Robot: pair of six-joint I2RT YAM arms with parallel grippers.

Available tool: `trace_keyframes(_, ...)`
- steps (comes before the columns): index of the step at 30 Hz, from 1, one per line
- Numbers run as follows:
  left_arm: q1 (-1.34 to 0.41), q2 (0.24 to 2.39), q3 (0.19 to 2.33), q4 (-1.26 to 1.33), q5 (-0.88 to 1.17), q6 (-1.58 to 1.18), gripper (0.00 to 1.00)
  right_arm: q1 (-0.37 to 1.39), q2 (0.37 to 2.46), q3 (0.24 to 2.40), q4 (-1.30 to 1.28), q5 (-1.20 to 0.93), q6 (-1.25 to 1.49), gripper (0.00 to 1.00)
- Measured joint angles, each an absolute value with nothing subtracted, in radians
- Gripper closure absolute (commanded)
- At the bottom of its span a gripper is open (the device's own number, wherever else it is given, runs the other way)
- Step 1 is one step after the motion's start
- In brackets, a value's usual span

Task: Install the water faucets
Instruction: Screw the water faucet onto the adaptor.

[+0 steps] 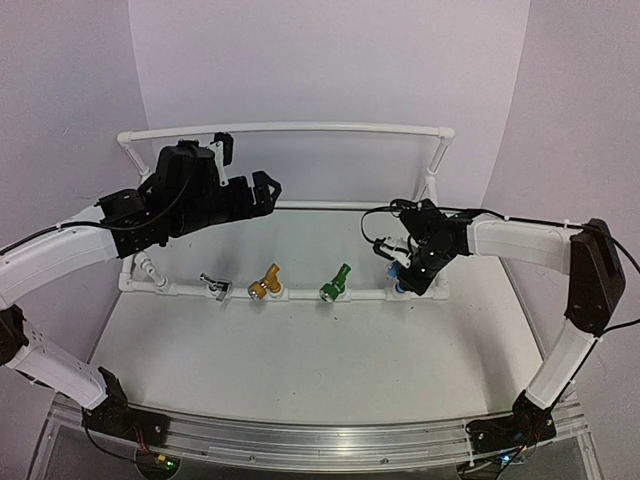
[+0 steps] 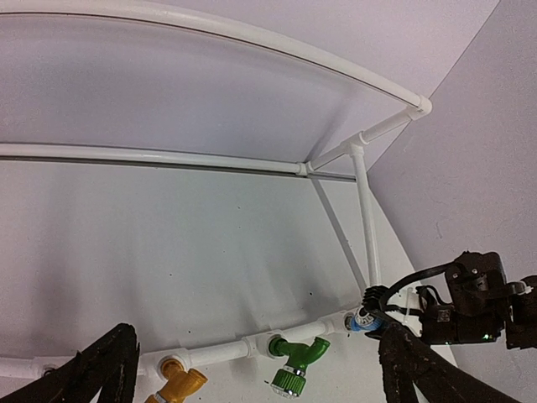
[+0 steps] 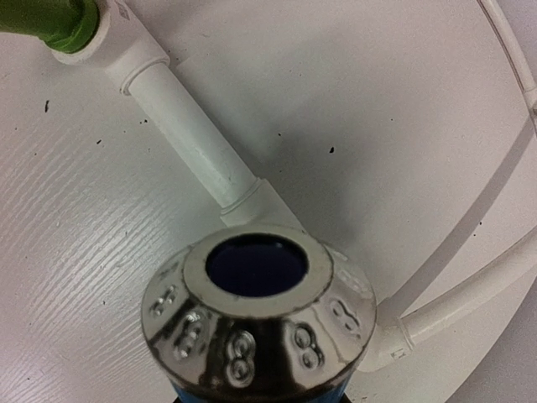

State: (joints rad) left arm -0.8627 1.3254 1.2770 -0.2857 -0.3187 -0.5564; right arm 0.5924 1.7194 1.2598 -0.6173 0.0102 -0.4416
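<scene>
Right pincer (image 1: 400,262) seemingly clamped on blue faucet (image 1: 397,285) at front pipe (image 1: 300,293) right end, seating it; fingers hidden. Silver faucet (image 1: 216,286), yellow faucet (image 1: 266,284), green faucet (image 1: 336,282) seated leftward. Left pincer (image 1: 266,188) wide open, empty, raised clear.

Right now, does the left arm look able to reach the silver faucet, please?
Probably yes: the left gripper hangs open above and behind the silver faucet, nothing lies between them, and the right gripper is away at the blue faucet.

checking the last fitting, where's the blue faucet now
In the top view the small blue tap-shaped faucet sits at the right end of the white PVC pipe rail, right of the green tap-shaped faucet, held by the right pincer.
</scene>
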Motion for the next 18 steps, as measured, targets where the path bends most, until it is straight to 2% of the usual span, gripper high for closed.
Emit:
trace_keyframes(7, -0.863, 1.325, 1.276, -0.286, -0.320, -0.556, 0.00, 0.633, 1.711, 1.233, -0.593, 0.078, -0.520, 1.00)
trace_keyframes(14, -0.863, 1.323, 1.275, -0.286, -0.320, -0.555, 0.00, 0.642, 1.700, 1.219, -0.583, 0.100, -0.781, 1.00)
trace_keyframes(18, -0.863, 1.323, 1.275, -0.286, -0.319, -0.553, 0.00, 0.645, 1.735, 1.283, -0.647, 0.095, -0.937, 1.00)
